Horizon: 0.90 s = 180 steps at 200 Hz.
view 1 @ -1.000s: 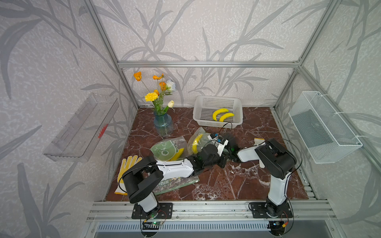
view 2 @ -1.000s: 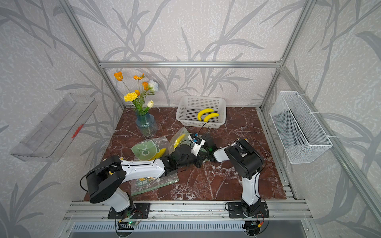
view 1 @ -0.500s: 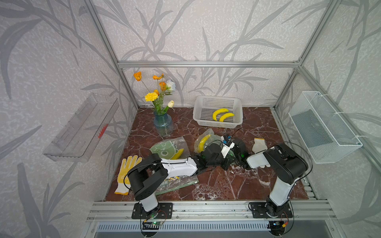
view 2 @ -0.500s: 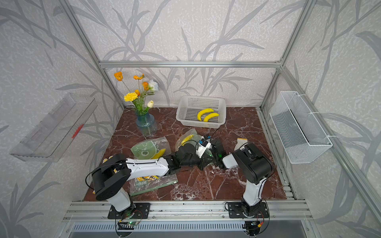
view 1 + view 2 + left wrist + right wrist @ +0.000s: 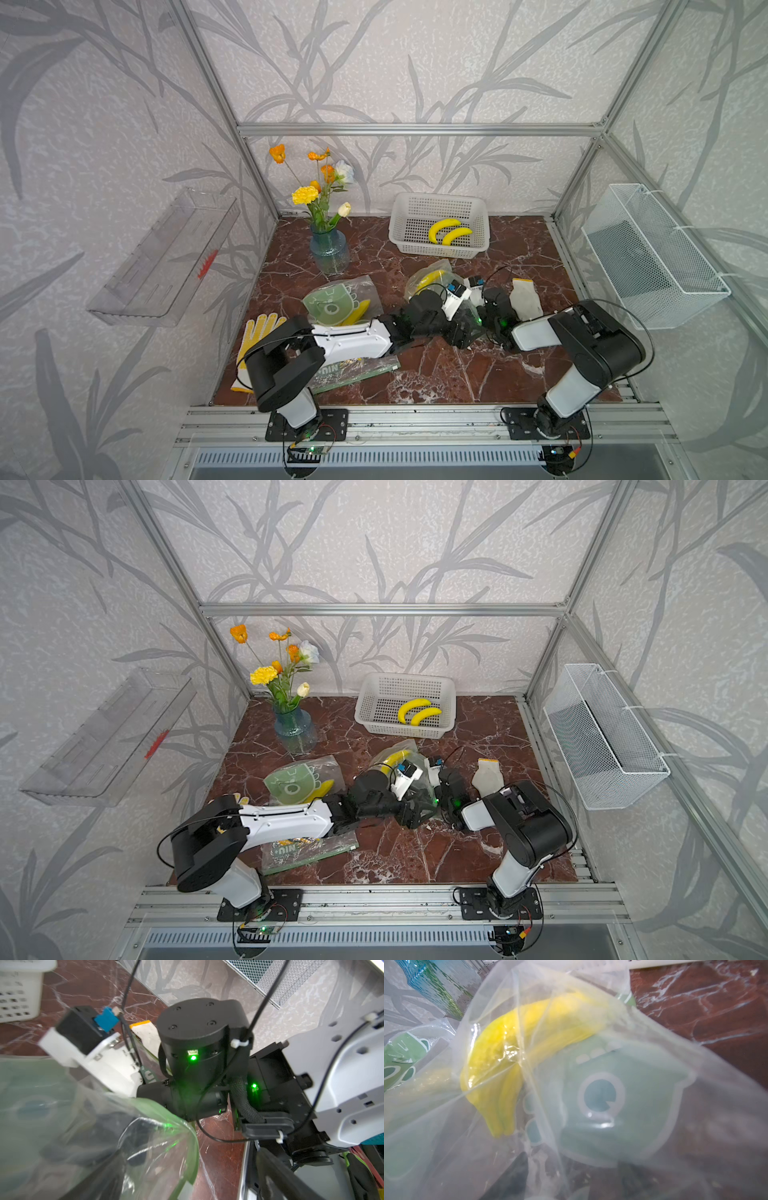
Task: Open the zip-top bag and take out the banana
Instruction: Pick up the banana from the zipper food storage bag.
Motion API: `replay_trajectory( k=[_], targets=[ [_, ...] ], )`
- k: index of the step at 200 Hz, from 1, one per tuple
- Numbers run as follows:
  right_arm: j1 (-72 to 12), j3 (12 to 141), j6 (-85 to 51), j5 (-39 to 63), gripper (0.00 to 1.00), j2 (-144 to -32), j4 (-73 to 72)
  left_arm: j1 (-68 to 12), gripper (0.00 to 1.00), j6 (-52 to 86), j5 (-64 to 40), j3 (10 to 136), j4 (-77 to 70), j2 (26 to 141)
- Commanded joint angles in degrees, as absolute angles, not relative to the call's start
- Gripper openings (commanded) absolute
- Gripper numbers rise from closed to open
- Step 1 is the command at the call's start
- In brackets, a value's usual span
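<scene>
Lying mid-table in both top views, the bag (image 5: 440, 268) has the banana (image 5: 430, 277) inside. Left wrist view: left gripper (image 5: 187, 1176) stands wide, bag film over it. Right wrist view: banana behind film; right gripper (image 5: 571, 1186) state cannot be told.

Partial lettering, roughly "UIN", on flat green packet (image 5: 324, 850)

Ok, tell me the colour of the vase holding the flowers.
Translucent blue; the vase shows best in a top view.

Banana (image 5: 397, 756) inside zip-top bag (image 5: 380, 757); left hand (image 5: 415, 809), right hand (image 5: 432, 789) at bag, grip unclear.
</scene>
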<state>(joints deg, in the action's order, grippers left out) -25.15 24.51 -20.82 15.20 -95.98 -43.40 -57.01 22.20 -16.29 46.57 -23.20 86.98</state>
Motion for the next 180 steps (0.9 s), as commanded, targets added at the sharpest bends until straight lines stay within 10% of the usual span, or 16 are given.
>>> replay_trajectory(
  k=[1,28,67,180],
  targets=[
    [-25.1,26.4,-20.5,17.9,0.67,-96.3,-43.1,-57.2,0.99,19.3,-0.8,44.0,-16.4,76.5],
    [-25.1,26.6,-19.8,19.9,0.67,-96.1,-44.1,-53.1,0.92,20.2,13.1,44.3,-6.8,72.1],
    [-25.1,27.1,-18.1,25.1,0.68,-97.0,-46.4,-36.3,0.67,31.5,0.8,49.5,-0.6,81.5],
    [-25.2,28.4,-17.0,26.9,0.68,-99.6,-47.9,-27.8,0.50,33.7,-13.8,59.9,-2.2,102.2]
  ],
)
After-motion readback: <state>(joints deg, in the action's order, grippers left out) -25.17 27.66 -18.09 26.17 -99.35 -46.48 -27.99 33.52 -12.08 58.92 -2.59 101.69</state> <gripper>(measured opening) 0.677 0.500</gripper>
